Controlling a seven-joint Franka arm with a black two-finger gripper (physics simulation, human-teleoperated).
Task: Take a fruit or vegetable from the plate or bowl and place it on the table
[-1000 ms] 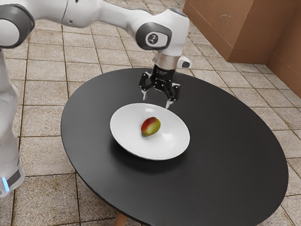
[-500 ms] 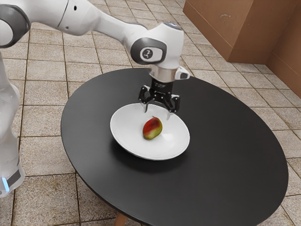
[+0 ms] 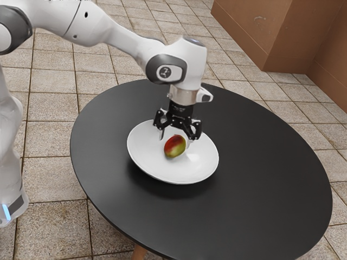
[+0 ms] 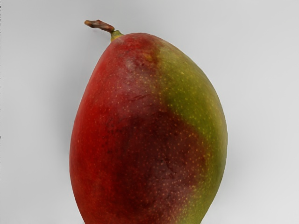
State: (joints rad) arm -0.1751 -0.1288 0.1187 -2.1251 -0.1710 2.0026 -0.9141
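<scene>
A mango (image 3: 174,147) lies inside the white bowl (image 3: 204,167), around the middle of its hollow, and the wrist view shows its skin closely: bright red along one flank, green along the other, a dark maroon patch between them, and pale specks scattered over all of it. A short, bent brown stalk (image 4: 100,24) sticks out from one end of the fruit, over the bowl's pale surface. The fingers (image 3: 161,134) reach down over the bowl, released and standing apart, one to each side of the mango; neither grips it. Above the bowl, the white arm (image 3: 105,30) comes in from the exterior view's upper left and bends down. Under the bowl is the round black desk (image 3: 260,189), which spreads farthest past it toward the exterior view's right. A wooden leg (image 3: 139,252) shows below the desk's rim, on the bowl's nearer side in the exterior view. Farther out, beige floor tiles (image 3: 49,179) surround the desk, and a brown wall (image 3: 252,30) stands well beyond the bowl, at the exterior view's upper right.
</scene>
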